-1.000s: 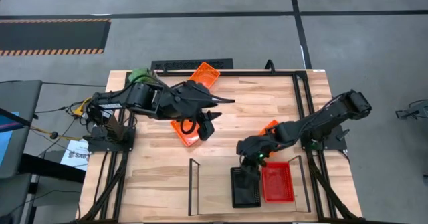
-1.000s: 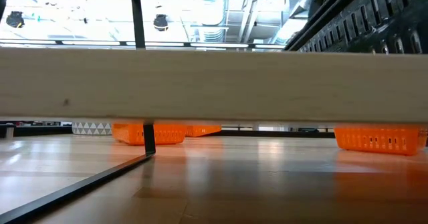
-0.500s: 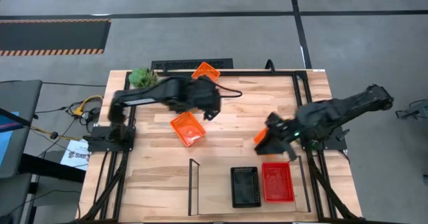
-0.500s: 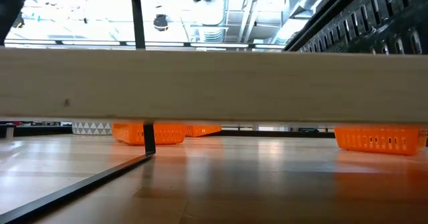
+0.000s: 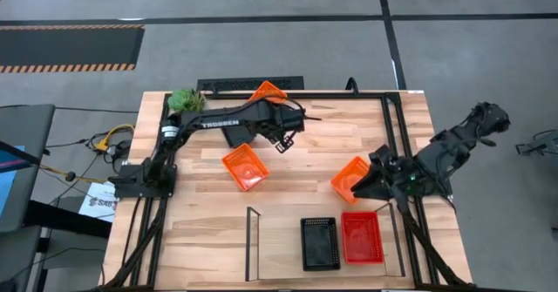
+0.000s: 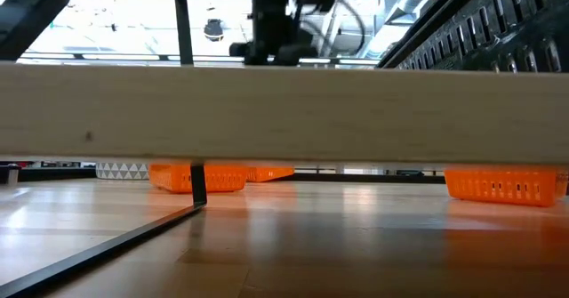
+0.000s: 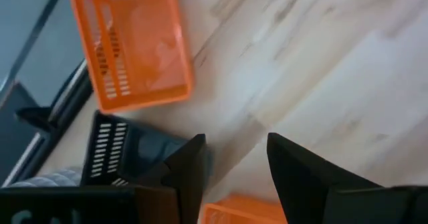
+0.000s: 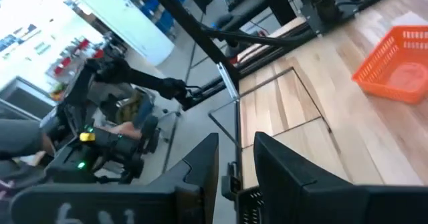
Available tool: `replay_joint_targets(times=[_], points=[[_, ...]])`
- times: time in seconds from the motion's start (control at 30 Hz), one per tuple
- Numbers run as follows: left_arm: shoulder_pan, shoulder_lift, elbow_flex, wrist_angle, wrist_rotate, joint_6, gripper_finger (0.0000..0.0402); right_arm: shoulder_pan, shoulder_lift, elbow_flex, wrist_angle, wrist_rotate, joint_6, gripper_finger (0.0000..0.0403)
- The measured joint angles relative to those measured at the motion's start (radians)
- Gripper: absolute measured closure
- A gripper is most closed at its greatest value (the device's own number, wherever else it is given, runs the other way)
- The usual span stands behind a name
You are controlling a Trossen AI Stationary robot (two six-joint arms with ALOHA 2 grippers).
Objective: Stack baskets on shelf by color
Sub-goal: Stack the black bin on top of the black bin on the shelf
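Three orange baskets lie on the table: one at the far edge (image 5: pixel 267 91), one at the middle (image 5: pixel 244 167), one on the right (image 5: pixel 352 177). A black basket (image 5: pixel 320 242) and a red basket (image 5: pixel 361 237) stand side by side on the shelf (image 5: pixel 279 248). My left gripper (image 5: pixel 281 140) hangs open and empty over bare wood between the far and middle orange baskets; in the left wrist view (image 7: pixel 234 150) the far orange basket (image 7: pixel 130 43) lies ahead. My right gripper (image 5: pixel 372 182) is part shut and empty, just right of the right-hand orange basket.
The shelf's thin black end frames (image 5: pixel 253 240) (image 5: pixel 397 235) stand upright at the near edge. A green plant (image 5: pixel 181 99) sits at the far left corner. A dark strip (image 5: pixel 235 84) lies along the far edge. In the low view the shelf board (image 6: pixel 284 111) spans the picture.
My right gripper has left the black basket on the shelf and drawn back up toward the table's right edge, uncovering the right-hand orange basket. My left gripper has gone from over the middle orange basket toward the far edge and a little right.
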Motion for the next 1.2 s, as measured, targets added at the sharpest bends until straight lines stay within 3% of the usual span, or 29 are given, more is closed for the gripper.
replay_joint_targets(times=[0.33,0.57,1.03,1.2], points=[[0.067,-0.117,-0.321,0.214,0.125,-0.005,0.0253,0.008,0.021,0.0,-0.044,0.006,0.008,0.0285],[0.066,-0.166,-0.483,0.233,0.135,-0.019,0.0253,-0.008,0.02,0.0,-0.06,0.005,0.008,0.0285],[0.091,-0.194,-0.587,0.275,0.079,0.013,0.0253,-0.007,0.02,0.0,-0.094,0.005,-0.002,0.0285],[0.109,-0.194,-0.658,0.349,0.168,0.049,0.0253,-0.007,0.02,0.0,-0.094,0.005,-0.002,0.0285]])
